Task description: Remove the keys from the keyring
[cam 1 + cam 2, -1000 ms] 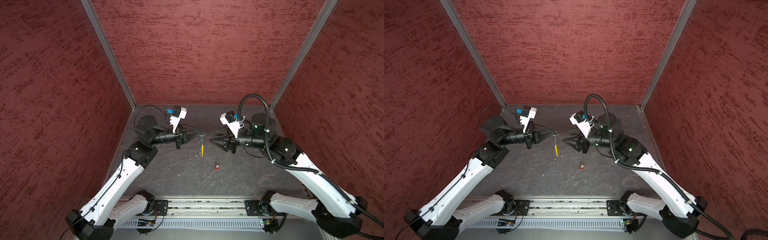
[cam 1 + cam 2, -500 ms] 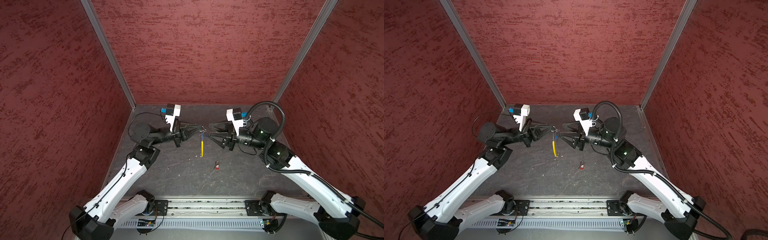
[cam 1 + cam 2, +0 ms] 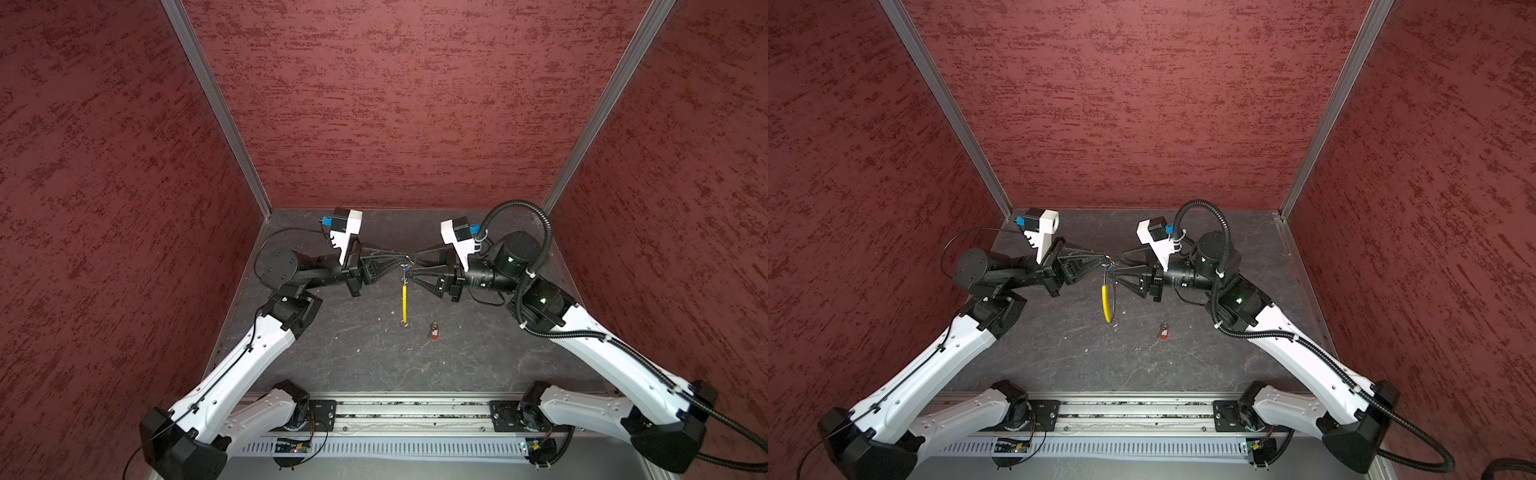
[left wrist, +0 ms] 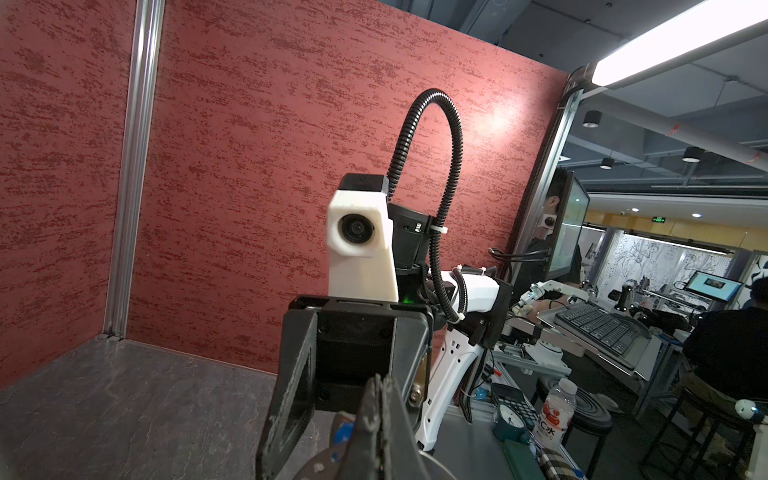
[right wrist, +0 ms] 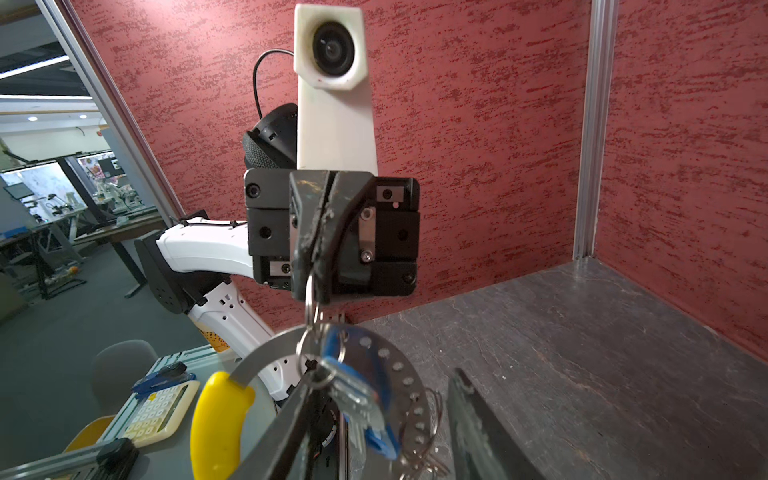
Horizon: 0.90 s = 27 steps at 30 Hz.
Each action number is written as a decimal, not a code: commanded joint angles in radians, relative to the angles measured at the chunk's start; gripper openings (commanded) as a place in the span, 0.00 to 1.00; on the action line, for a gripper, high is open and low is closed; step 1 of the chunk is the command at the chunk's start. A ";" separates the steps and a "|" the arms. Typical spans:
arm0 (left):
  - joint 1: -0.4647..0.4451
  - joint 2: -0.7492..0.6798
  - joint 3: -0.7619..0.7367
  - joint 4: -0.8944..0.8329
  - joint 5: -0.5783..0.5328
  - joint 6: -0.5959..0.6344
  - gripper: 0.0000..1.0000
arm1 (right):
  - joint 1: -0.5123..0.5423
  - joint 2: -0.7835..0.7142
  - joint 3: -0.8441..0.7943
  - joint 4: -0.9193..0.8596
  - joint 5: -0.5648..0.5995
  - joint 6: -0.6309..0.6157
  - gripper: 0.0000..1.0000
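Note:
The keyring (image 3: 404,301) (image 3: 1106,303), a curved metal band with a yellow section (image 5: 216,419) and small silver rings, hangs in the air over the dark table. My left gripper (image 3: 400,260) (image 3: 1106,262) (image 4: 380,399) is shut on its top silver ring (image 5: 309,297). A key with a blue tag (image 5: 368,395) hangs from the rings between the fingers of my right gripper (image 3: 409,266) (image 3: 1115,263) (image 5: 382,380), which stands open with a gap at each side. The key with the red tag (image 3: 433,333) (image 3: 1164,332) lies loose on the table.
Red textured walls with aluminium corner posts (image 3: 216,108) close in the back and both sides of the table (image 3: 332,365). A metal rail (image 3: 407,411) runs along the front edge between the two arm bases.
My right gripper has moved left up to the hanging keyring and its jaws, about as open as before, are now around the blue-tagged key. The left gripper has risen slightly with the keyring. The red-tagged key has not moved.

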 commanded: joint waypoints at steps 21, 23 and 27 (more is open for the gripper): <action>0.006 -0.017 0.005 0.006 -0.047 0.020 0.00 | 0.003 -0.007 0.028 -0.013 -0.054 -0.017 0.00; 0.006 -0.018 0.004 0.011 -0.051 0.018 0.00 | 0.004 0.002 0.038 -0.028 -0.068 -0.020 0.00; 0.005 -0.019 0.001 0.026 -0.056 0.011 0.00 | 0.006 0.029 0.063 -0.067 -0.098 -0.031 0.00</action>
